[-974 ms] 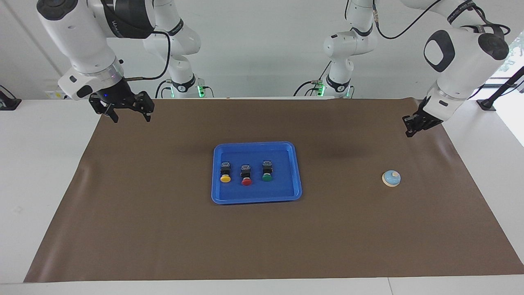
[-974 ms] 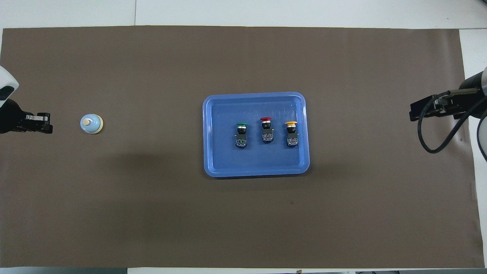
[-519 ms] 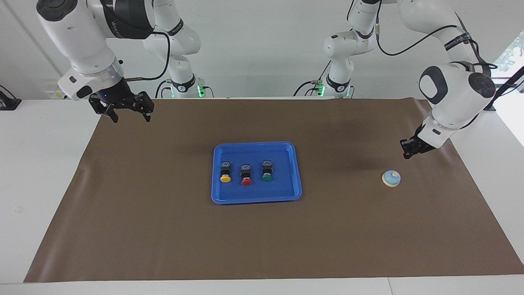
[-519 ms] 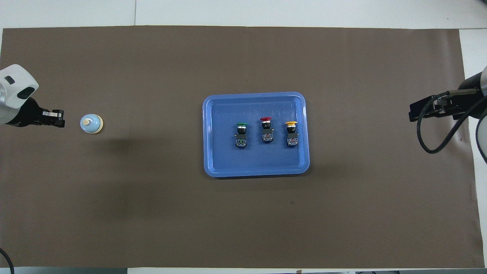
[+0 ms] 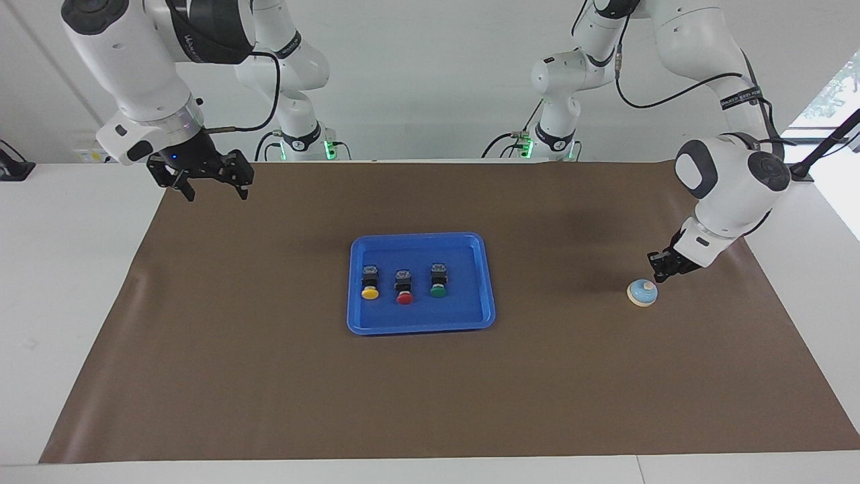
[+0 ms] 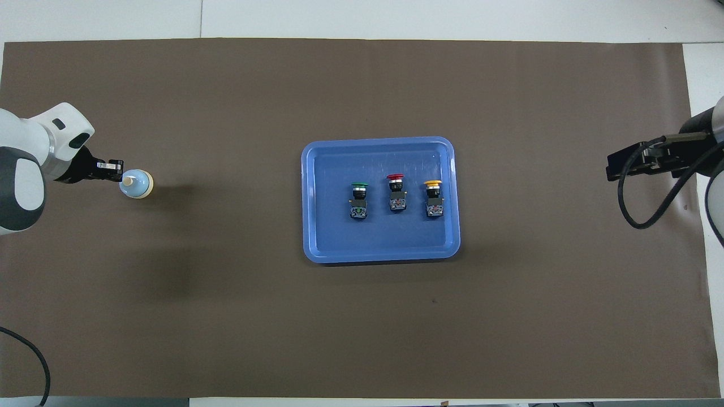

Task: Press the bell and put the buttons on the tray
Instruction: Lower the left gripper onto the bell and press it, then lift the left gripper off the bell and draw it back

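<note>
1. Left hand (image 5: 657, 275), fingertips together, hovers just above the bell (image 5: 642, 293) near the worktop's left-arm end; contact seems not yet made.
2. Right hand (image 5: 209, 191), fingers apart, waits.
3. Bell looks light and rigid: press its knob.

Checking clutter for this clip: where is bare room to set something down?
Bare mat lies between the tray and the bell, and farther from the robots than both. It is crowded in the tray's middle, around the buttons, and at the bell, under the left claw.
</note>
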`<control>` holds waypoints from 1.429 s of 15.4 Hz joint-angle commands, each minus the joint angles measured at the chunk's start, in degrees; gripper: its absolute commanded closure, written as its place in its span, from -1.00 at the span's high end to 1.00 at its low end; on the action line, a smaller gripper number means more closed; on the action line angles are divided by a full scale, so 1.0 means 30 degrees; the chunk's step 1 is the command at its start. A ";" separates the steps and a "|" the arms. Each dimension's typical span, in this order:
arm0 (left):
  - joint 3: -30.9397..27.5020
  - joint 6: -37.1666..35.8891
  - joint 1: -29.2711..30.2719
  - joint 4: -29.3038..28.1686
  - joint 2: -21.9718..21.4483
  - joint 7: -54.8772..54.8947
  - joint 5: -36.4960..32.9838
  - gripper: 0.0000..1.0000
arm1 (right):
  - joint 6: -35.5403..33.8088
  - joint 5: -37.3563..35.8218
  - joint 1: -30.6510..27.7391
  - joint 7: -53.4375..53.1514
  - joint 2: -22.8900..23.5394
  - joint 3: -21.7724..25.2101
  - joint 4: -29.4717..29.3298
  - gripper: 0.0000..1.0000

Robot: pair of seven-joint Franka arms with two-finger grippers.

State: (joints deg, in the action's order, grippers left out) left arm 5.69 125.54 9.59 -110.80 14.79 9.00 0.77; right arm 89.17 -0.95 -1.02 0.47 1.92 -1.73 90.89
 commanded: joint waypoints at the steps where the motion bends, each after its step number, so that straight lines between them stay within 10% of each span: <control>1: -0.0080 0.1451 -0.0469 -0.1002 0.0430 0.0340 0.0301 -1.00 | -0.0134 -0.0005 -0.0188 0.0459 -0.0377 -0.0098 0.0377 1.00; 9: -0.0080 -0.5884 -0.0441 0.3584 -0.0036 0.0281 0.0301 -1.00 | -0.0134 -0.0005 -0.0188 0.0459 -0.0377 -0.0098 0.0377 1.00; 11: -0.0051 -0.7501 -0.0471 0.4616 -0.0387 0.0106 0.0301 -0.39 | -0.0134 -0.0005 -0.0188 0.0459 -0.0377 -0.0127 0.0377 1.00; 13: -0.0051 -0.8443 -0.0471 0.4620 -0.1146 0.0047 0.0301 0.87 | -0.0134 -0.0005 -0.0188 0.0459 -0.0377 -0.0127 0.0377 1.00; 22: 0.0154 -1.1898 -0.0588 0.4590 -0.4723 -0.0510 0.0301 1.00 | -0.0134 -0.0005 -0.0188 0.0430 -0.0377 -0.0127 0.0377 1.00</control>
State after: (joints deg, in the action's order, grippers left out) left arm 6.57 92.87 8.41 -96.35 2.60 8.18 1.00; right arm 89.17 -0.95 -1.02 0.47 1.91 -1.73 90.90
